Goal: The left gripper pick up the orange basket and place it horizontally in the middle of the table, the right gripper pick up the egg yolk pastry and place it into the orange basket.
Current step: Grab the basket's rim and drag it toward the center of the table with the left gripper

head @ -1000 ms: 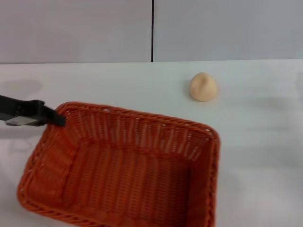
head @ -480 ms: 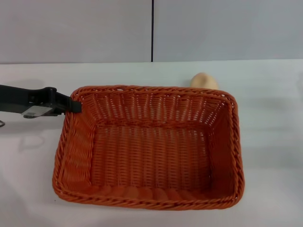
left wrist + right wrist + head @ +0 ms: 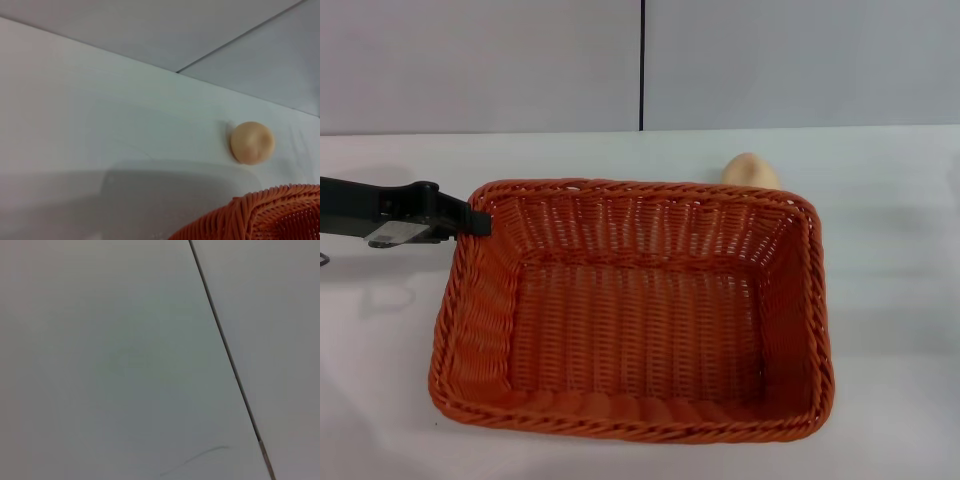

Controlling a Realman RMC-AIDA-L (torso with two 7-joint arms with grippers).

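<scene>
The orange basket (image 3: pixel 635 310) lies level and lengthwise across the middle of the white table (image 3: pixel 895 300), open side up and with nothing in it. My left gripper (image 3: pixel 480 222) reaches in from the left and is shut on the braided rim at the basket's far left corner. The egg yolk pastry (image 3: pixel 750 170) sits just behind the basket's far rim, its lower part hidden by the rim. The left wrist view shows the whole pastry (image 3: pixel 252 142) on the table and a piece of basket rim (image 3: pixel 265 212). My right gripper is out of view.
A grey wall with a dark vertical seam (image 3: pixel 642 65) rises behind the table's far edge. Bare tabletop (image 3: pixel 75 100) lies left and right of the basket. The right wrist view shows only a pale surface with a dark seam (image 3: pixel 225 350).
One second ago the basket hung tilted, low and left in the head view; it has swung right and settled level, covering part of the pastry. Over the last half second almost nothing moved.
</scene>
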